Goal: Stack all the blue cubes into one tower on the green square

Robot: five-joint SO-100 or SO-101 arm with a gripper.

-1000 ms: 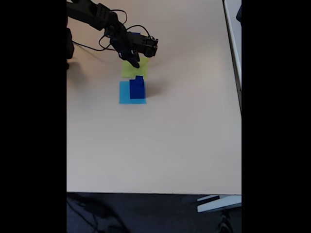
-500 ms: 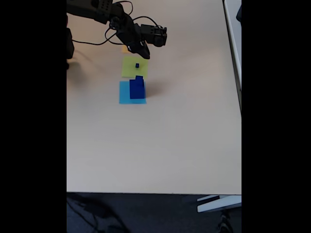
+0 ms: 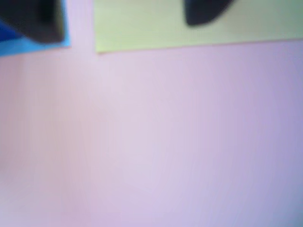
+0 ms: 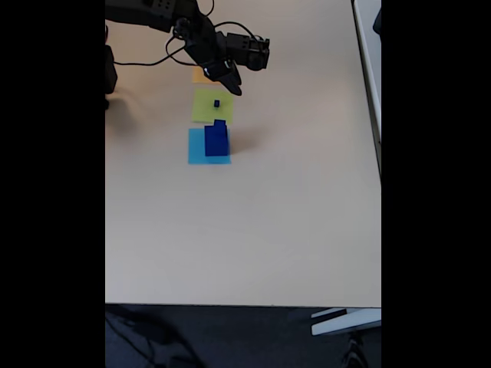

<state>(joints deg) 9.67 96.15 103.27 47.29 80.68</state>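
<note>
In the fixed view a tiny blue cube (image 4: 217, 103) sits alone on the green square (image 4: 207, 111). Just in front of it, a large blue cube (image 4: 216, 141) stands on the right part of a light-blue paper square (image 4: 196, 147). A narrower dark-blue part (image 4: 220, 123) shows at the large cube's far end; I cannot tell if it is a separate cube. My gripper (image 4: 229, 83) hangs above the green square's far edge, open and empty. In the wrist view, my gripper (image 3: 120, 28) has two dark fingertips (image 3: 201, 14), one over the green square (image 3: 156, 33) and one over the light-blue one.
An orange-yellow paper square (image 4: 200, 75) peeks out behind the green one, under the arm. Black cables (image 4: 146, 63) trail at the back left. The table edge (image 4: 245, 305) runs along the front, and its right edge (image 4: 370, 92) lies far from the squares.
The gripper lifted off the green square and drew back toward the far side, leaving the tiny blue cube on the green paper. The large cube has not moved.
</note>
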